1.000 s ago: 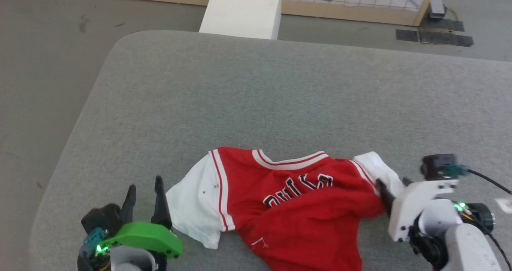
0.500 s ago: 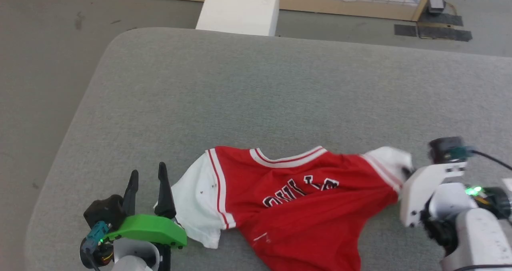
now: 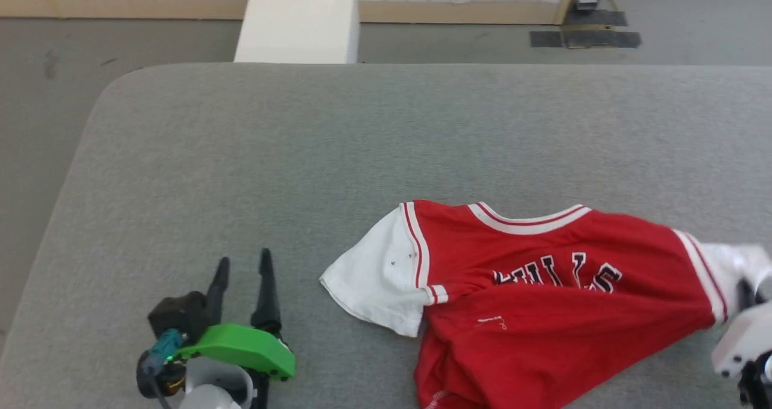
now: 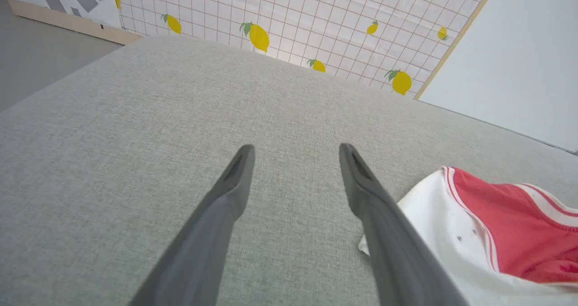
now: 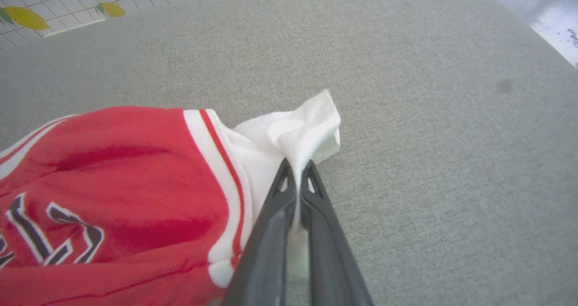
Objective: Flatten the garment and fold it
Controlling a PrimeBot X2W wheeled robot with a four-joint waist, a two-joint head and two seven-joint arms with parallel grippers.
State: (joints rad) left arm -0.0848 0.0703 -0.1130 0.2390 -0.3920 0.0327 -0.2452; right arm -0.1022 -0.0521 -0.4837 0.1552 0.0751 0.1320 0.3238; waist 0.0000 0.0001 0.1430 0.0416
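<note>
The grey padded table takes up most of the head view. The red shirt lies on it toward 4 o'clock, lettering up and collar toward 12, with its lower half bunched toward 6. The white sleeve on the robot's left lies flat, pointing to 9. The other white sleeve is gathered into a peak at the 3 o'clock end. The right claw is clamped together on that peak. The left claw sits at 7 o'clock with its fingers apart, holding nothing, near the flat sleeve but not touching it.

The pinch takes thin cloth near the sleeve's edge, so a hard pull toward 3 could slip it free. Nothing pins the 9 o'clock side, so a pull would likely drag the whole shirt rather than stretch it flat, and the bunched hem could tuck under.

The right wrist view shows the pinch itself, with cloth squeezed between the fingertips. The head view gives little of that but shows how the whole shirt lies. The left wrist view shows bare table between the spread fingers, with the flat sleeve at 4 o'clock.
</note>
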